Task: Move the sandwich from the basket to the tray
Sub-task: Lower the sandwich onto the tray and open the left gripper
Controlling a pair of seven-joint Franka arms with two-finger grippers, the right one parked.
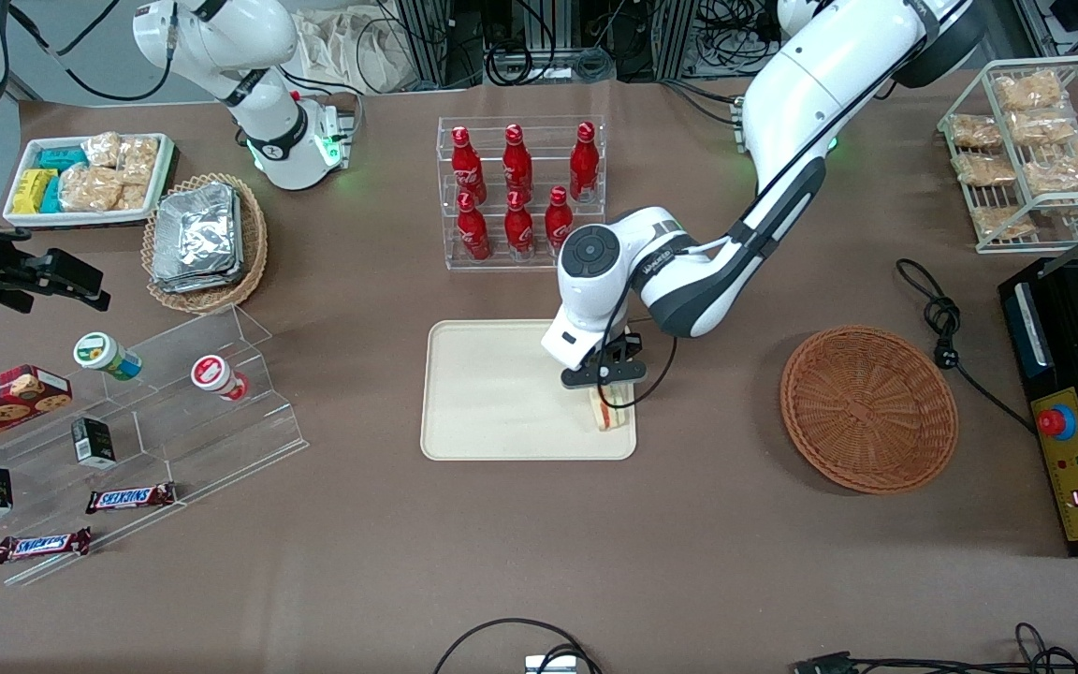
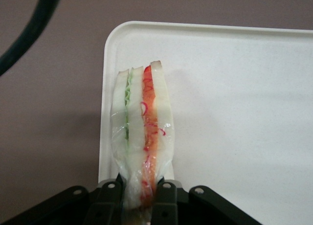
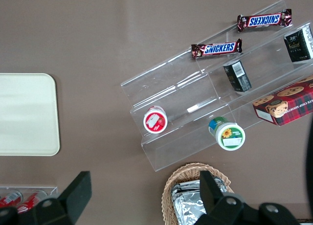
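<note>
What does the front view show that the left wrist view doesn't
Only the front view shows the basket, with nothing in it, toward the working arm's end of the table, and the red bottles standing farther from the camera than the tray. Only the left wrist view shows the sandwich's red and green filling layers up close and the hand's fingers pressing its sides. Both show the hand holding the sandwich over the tray, near a corner.

The sandwich [image 2: 142, 137] has white bread with green and orange-red stripes. The tray [image 1: 492, 393] is cream. The basket [image 1: 868, 408] is reddish-brown and woven. The gripper [image 1: 606, 382] is black.
</note>
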